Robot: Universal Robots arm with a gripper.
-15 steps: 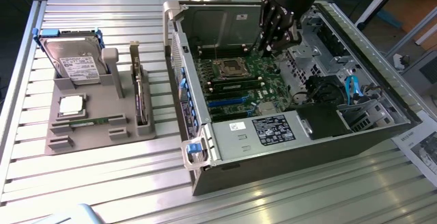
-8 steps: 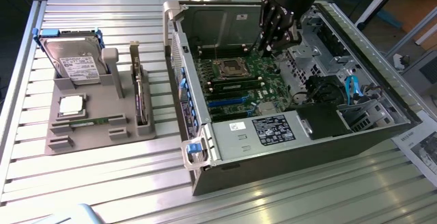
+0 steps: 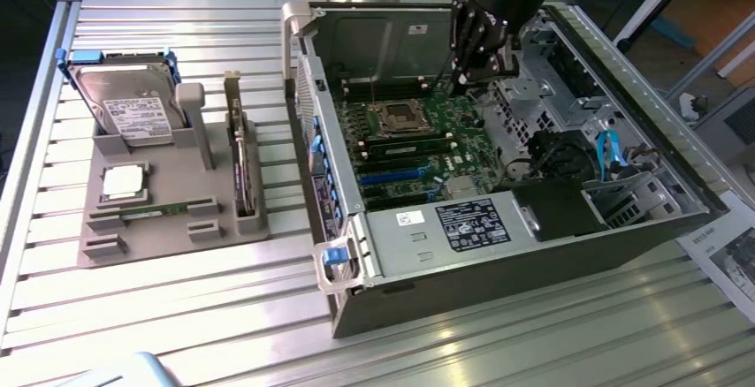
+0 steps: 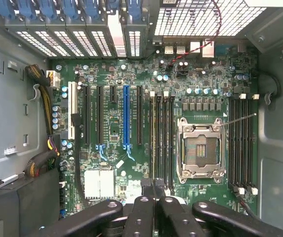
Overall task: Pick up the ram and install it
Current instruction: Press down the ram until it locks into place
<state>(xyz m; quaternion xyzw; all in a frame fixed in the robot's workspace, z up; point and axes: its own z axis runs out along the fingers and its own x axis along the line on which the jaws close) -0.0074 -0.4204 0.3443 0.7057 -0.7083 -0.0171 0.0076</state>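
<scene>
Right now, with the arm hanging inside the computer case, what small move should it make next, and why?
Probably rise straight up out of the case. The gripper hangs shut over the motherboard, apparently holding nothing, while the ram lies in the grey holder on the exterior view's left.
</scene>
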